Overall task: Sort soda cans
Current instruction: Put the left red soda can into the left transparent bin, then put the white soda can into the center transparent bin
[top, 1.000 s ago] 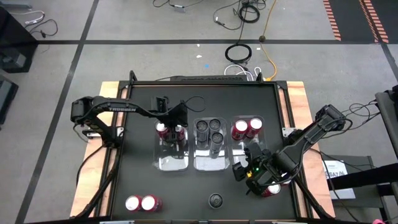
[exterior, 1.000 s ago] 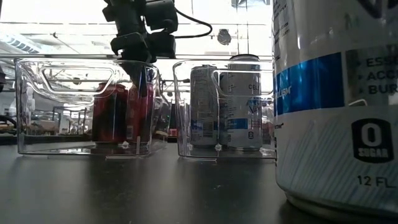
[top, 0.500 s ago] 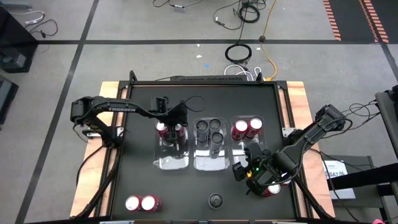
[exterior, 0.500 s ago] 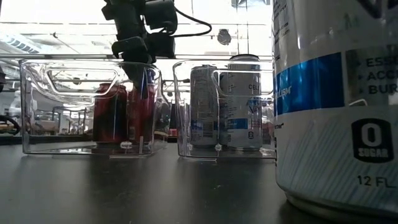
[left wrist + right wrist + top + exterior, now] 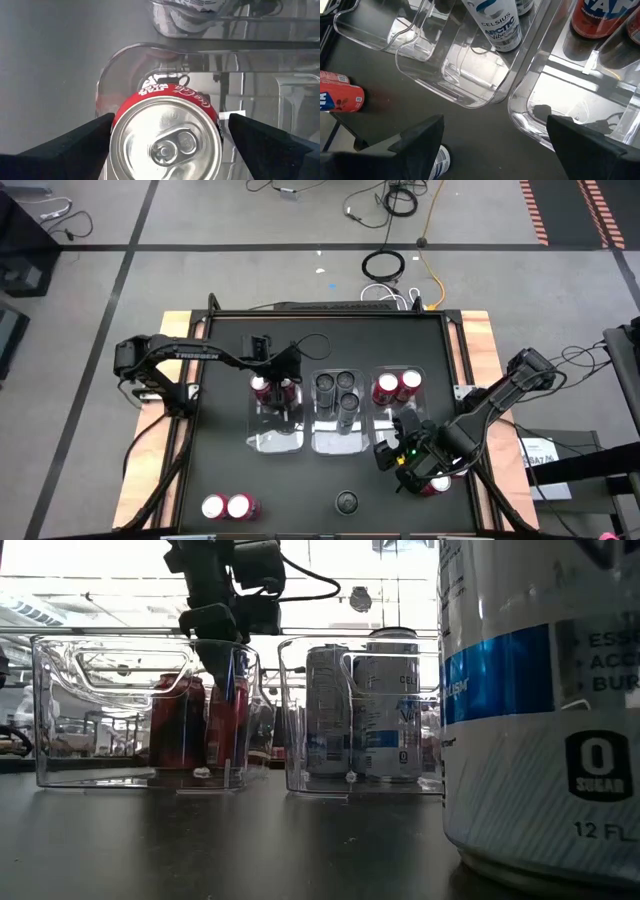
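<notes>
Readable on the big white-and-blue can [image 5: 540, 700] close to the low camera: "0 SUGAR" and "12 FL". "CELSIUS ARCTIC" printed on a white can [image 5: 495, 22] standing in the middle clear bin [image 5: 337, 420]; a script logo curling round the red can [image 5: 166, 132] under the left wrist camera, its brushed silver top and pull tab facing up. "TROSSEN" lettered in white along the left arm [image 5: 190, 355]. Three clear, glossy, round-cornered plastic bins side by side on the matte black worktop [image 5: 225, 480]: two red cans [image 5: 272, 388] in the left bin [image 5: 275, 420], three grey-topped cans [image 5: 338, 386] in the middle, two red cans [image 5: 396, 387] in the right bin [image 5: 400, 405]. Two more red cans [image 5: 226, 506] at the near left corner, one grey-topped can [image 5: 347, 502] near the front edge. Left arm stretched across, left end effector [image 5: 167, 140] dipped into the left bin, fingers apart on either side of the red can. Right arm folded low at the near right, right end effector [image 5: 492, 145] above the worktop just in front of the bins, fingers spread with nothing between.
</notes>
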You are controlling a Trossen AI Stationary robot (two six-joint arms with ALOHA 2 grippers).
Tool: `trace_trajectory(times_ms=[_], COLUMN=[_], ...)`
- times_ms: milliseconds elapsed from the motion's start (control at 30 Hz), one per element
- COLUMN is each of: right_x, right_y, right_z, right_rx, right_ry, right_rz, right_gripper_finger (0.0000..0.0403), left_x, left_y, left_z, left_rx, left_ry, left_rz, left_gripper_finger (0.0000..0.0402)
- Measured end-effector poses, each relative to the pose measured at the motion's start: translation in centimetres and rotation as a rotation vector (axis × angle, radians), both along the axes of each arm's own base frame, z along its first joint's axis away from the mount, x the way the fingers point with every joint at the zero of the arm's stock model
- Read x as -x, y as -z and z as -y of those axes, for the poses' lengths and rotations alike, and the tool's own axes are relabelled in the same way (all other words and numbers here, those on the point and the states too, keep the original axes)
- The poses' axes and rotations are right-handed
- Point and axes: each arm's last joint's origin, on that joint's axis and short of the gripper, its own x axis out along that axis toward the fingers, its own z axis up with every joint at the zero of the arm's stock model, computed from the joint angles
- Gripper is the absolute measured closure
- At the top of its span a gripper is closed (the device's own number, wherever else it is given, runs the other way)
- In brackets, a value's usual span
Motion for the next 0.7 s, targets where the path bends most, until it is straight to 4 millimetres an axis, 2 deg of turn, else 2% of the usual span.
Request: trace_trajectory(times_ms=[200, 367, 500, 700], right_x=[0.0, 0.0, 0.0, 0.0], right_y=[0.0, 0.0, 0.0, 0.0], right_z=[0.0, 0.0, 0.0, 0.0], right_rx=[0.002, 0.013, 0.028, 0.082], right_ry=[-0.003, -0.022, -0.049, -0.143], right_rz=[-0.001, -0.006, -0.013, -0.037], right_gripper_finger=[0.0057, 0.0057, 0.0057, 0.0057], left_x=[-0.2, 0.1, 0.1, 0.4], left_y=[-1.6, -4.4, -6.9, -10.1], left_z=[-0.1, 0.0, 0.1, 2.2], left_rx=[-0.008, 0.002, 0.042, 0.121], left_ry=[-0.01, -0.019, -0.091, -0.141], left_rz=[-0.003, -0.045, -0.032, 0.07], left_gripper_finger=[0.0009, 0.0009, 0.0009, 0.0009])
